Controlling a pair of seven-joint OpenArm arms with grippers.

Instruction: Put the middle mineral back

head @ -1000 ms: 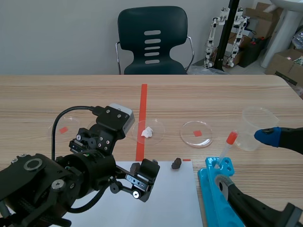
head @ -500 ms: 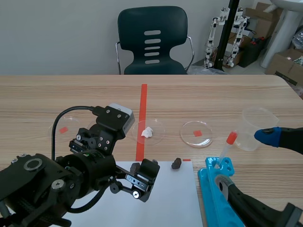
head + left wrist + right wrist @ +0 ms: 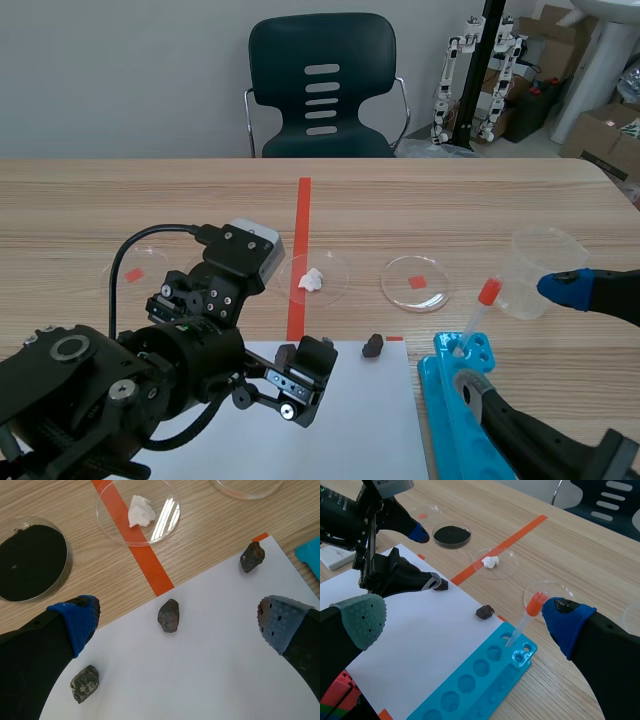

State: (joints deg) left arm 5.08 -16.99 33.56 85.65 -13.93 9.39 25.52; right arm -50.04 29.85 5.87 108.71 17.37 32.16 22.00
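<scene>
Grippers both gape: left gripper (image 3: 177,625) straddles the middle mineral (image 3: 169,615), apparently untouched, right gripper (image 3: 465,617) empty.

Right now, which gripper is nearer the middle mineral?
Left. The left gripper hangs open directly over the middle mineral on the paper. The right gripper is open off to the side, by the blue rack.

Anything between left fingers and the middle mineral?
Only bare white paper, per the left wrist view; the middle mineral lies untouched between the fingers of the open left gripper.
</scene>
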